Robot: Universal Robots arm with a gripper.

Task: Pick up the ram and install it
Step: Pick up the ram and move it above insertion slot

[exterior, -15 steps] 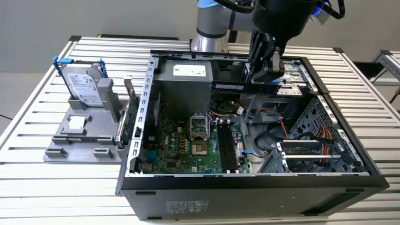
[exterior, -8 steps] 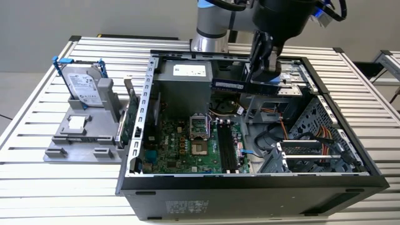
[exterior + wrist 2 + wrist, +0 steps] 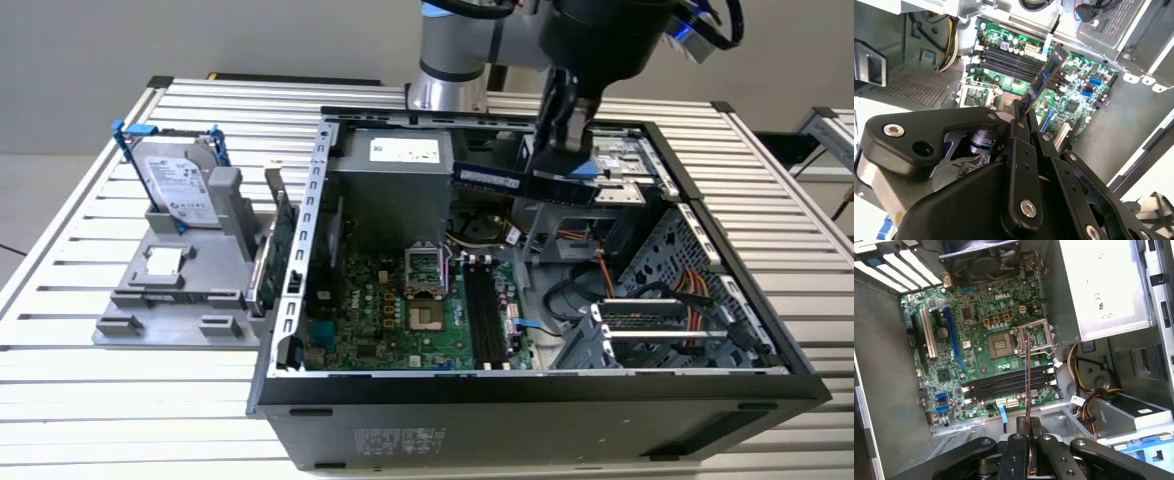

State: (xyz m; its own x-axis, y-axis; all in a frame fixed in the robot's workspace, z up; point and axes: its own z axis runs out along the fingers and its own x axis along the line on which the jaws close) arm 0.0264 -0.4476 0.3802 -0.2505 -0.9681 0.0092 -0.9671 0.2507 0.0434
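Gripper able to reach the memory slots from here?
Likely yes: the case is open, the memory slots lie bare with no cable across, and the gripper hangs above holding the ram.

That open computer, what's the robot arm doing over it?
The arm's tool is shut on the ram, a thin dark-blue stick, and holds it in the air above the open computer case. In the first wrist view, the ram hangs over the black memory slots on the motherboard, not yet seated.
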